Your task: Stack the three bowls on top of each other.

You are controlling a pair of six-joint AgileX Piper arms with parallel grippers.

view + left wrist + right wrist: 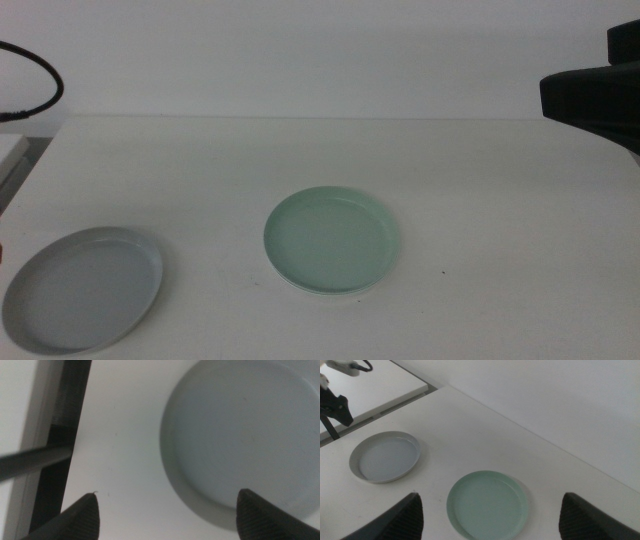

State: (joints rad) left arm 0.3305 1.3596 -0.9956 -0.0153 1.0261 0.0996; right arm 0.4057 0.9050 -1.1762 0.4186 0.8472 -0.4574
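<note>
Mint green bowl (332,241) mid-bench (480,200), possibly white rim beneath. Grey-blue bowl (84,289) at near left, apart. My left tool (167,512) wide above it. My right tool (490,515) wide, raised.
</note>
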